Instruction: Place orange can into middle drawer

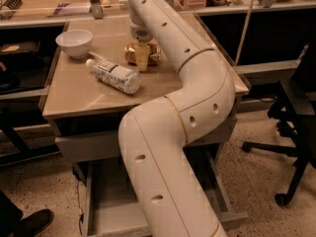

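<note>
While hand (141, 61) sits at one orange can (154, 54), grip unclear | one bottle (114, 74) | one bowl (74, 41) | one middle drawer (109, 204) open

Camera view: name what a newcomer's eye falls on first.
The thick white arm dominates, bending from the bottom centre up over the tan table. Its gripper sits at the orange can, beside a lying clear bottle and white bowl. Below, the middle drawer stands open.
</note>
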